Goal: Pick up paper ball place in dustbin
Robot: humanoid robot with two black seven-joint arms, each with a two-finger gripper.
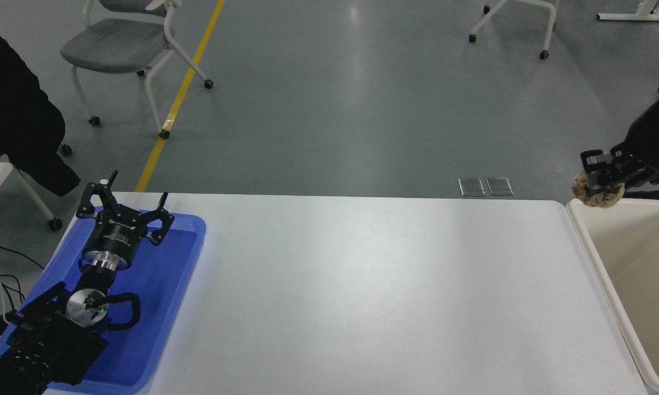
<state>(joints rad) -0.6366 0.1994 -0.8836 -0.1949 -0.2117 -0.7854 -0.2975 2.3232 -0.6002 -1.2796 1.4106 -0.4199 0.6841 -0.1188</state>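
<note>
My right gripper [595, 175] comes in from the right edge and is shut on the tan crumpled paper ball [597, 194]. It holds the ball in the air over the far left corner of the cream-white dustbin [587, 233], which stands at the table's right end. My left gripper [123, 206] is open and parked over the blue tray at the lower left.
A shallow blue tray [164, 285] lies on the table's left end under the left arm. The white table [362, 285] spans the middle. Chairs [126, 44] stand on the grey floor beyond. A dark-clothed person [16, 109] is at the far left.
</note>
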